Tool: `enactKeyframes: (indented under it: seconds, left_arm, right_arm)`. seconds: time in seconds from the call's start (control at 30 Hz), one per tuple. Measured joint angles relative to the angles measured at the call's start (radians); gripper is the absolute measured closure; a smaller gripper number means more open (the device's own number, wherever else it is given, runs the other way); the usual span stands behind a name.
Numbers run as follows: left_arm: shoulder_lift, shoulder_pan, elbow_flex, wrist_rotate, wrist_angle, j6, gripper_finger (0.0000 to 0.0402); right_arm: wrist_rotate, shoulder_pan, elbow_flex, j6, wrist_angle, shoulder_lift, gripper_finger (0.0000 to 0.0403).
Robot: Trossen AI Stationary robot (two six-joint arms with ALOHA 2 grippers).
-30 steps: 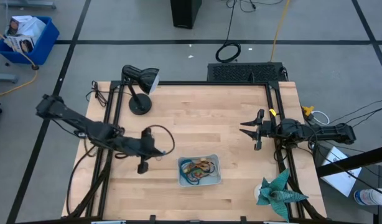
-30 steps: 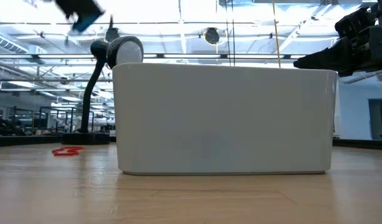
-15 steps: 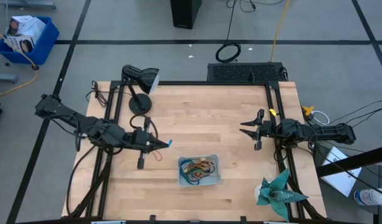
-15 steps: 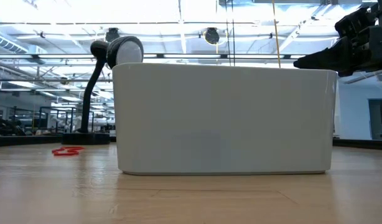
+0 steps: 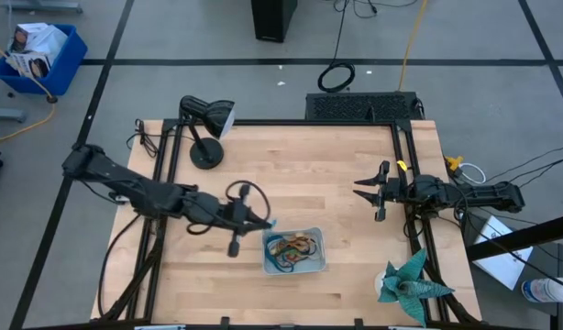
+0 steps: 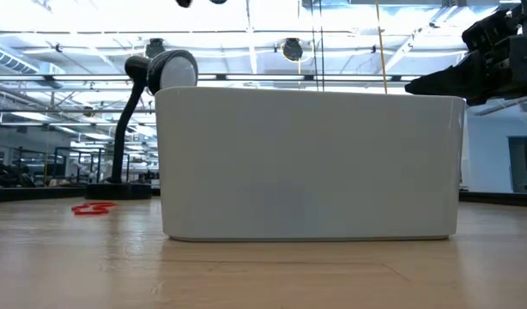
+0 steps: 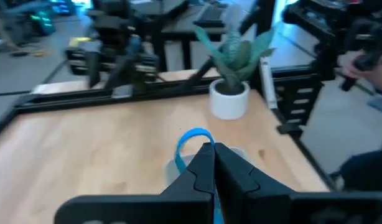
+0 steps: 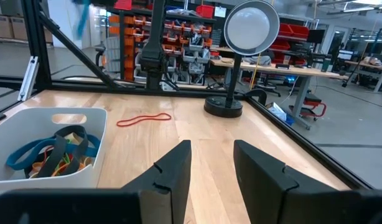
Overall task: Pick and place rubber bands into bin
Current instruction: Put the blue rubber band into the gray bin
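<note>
While the right gripper (image 5: 366,192) waited spread at the table's right edge, the left gripper (image 5: 266,225) pinched a blue rubber band (image 7: 192,140) beside the bin (image 5: 294,251), next needing release over it.

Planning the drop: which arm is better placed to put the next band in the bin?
Left: its tool is shut on a blue band at the bin edge; the right tool waits open, far off.

One bin (image 5: 294,252), one lamp (image 5: 205,128), two arms.
</note>
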Motion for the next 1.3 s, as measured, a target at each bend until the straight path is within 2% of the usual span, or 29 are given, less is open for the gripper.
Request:
enactKeyframes:
  seconds: [0.13, 0.33, 0.7, 0.9, 1.3]
  left_arm:
    - [0.088, 0.020, 0.000, 0.100, 0.088, -0.005, 0.0397]
    - [0.200, 0.039, 0.000, 0.164, 0.139, -0.027, 0.0398]
    - [0.366, 0.045, -0.001, 0.201, 0.225, -0.044, 0.0394]
    - [0.450, 0.045, -0.001, 0.212, 0.221, -0.090, 0.0398]
    - [0.558, 0.045, -0.001, 0.216, 0.226, -0.131, 0.0389]
  right_arm:
    - [0.000, 0.000, 0.000, 0.000, 0.000, 0.000, 0.0286]
    - [0.000, 0.000, 0.000, 0.000, 0.000, 0.000, 0.0286]
    - [0.000, 0.000, 0.000, 0.000, 0.000, 0.000, 0.0286]
    - [0.000, 0.000, 0.000, 0.000, 0.000, 0.000, 0.0286]
    - [0.000, 0.000, 0.000, 0.000, 0.000, 0.000, 0.0287]
